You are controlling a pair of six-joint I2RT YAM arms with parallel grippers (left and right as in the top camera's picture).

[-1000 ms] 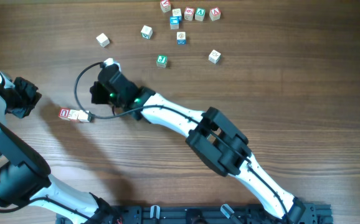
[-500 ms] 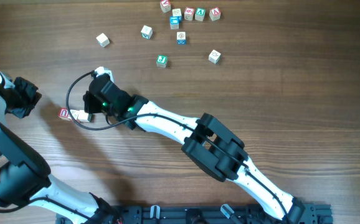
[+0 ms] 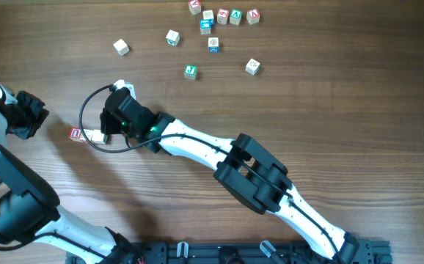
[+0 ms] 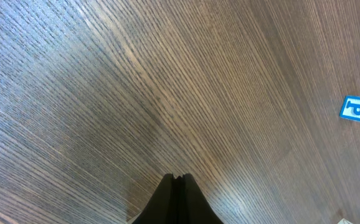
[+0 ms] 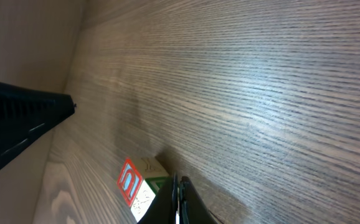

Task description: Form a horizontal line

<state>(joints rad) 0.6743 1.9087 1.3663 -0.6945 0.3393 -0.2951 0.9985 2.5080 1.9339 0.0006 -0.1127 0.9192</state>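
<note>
At the left-middle of the table (image 3: 344,110): the horizontal line (image 3: 84,135) lies here, a short row of tiny pale wooden cubes touching side by side; the leftmost shows a red-marked face.
Row count: 2 cubes show clear of the arm in the overhead view; the right wrist view hints at a 3rd with a green edge, partly hidden.
Right gripper (image 5: 177,198): clenched with fingers pressed together and nothing between them; its tip sits at the row's right end, touching or just beside the nearest cube (I cannot tell which).
Left gripper (image 4: 177,182): also clenched and empty, hovering over bare wood left of the row and apart from it.
Loose cubes (image 3: 213,29): scattered toward the far edge, well apart from the row, with green, blue and red marks.
Handling: the cubes look light, stiff and smooth-faced, so they probably slide easily and twist out of line if pushed off-centre.
Where to hold: across 2 opposite flat faces for a lift; for a nudge, press a closed fingertip at mid-face, low down.
Risk: a push along the row may scatter the cubes.
</note>
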